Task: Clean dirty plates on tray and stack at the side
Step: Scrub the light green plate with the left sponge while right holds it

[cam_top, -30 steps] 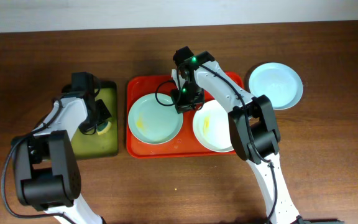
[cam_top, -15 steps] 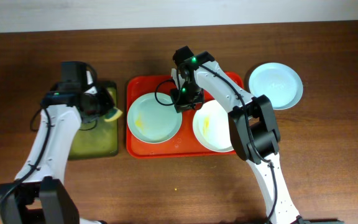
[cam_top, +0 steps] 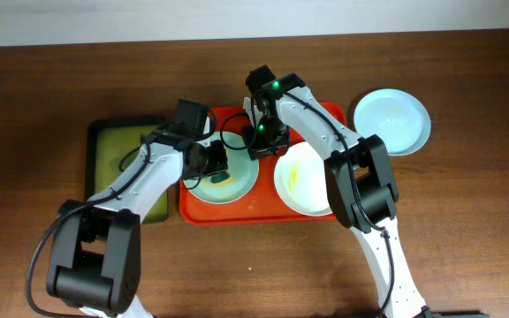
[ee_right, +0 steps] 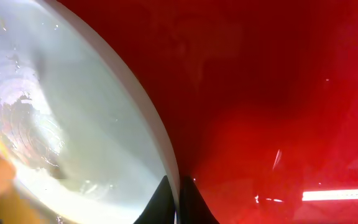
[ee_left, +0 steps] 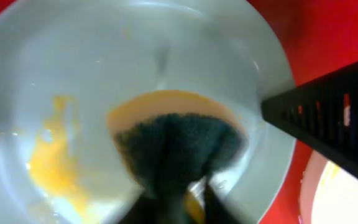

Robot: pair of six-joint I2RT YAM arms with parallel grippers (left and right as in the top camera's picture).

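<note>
The red tray holds a pale mint green plate on its left and a white plate with a yellow smear on its right. A pale blue plate lies on the table to the right of the tray. My left gripper is opening around a yellow sponge with a dark scouring face over the mint plate, beside a yellow smear. My right gripper is shut on the mint plate's far right rim; its jaws pinch that rim.
A black tray with a greenish inside stands left of the red tray. My right gripper's black body shows at the right of the left wrist view. The brown table runs all round.
My left arm has swung right from the black tray, carrying the sponge, and now has it over the mint plate. The right arm has not moved.
</note>
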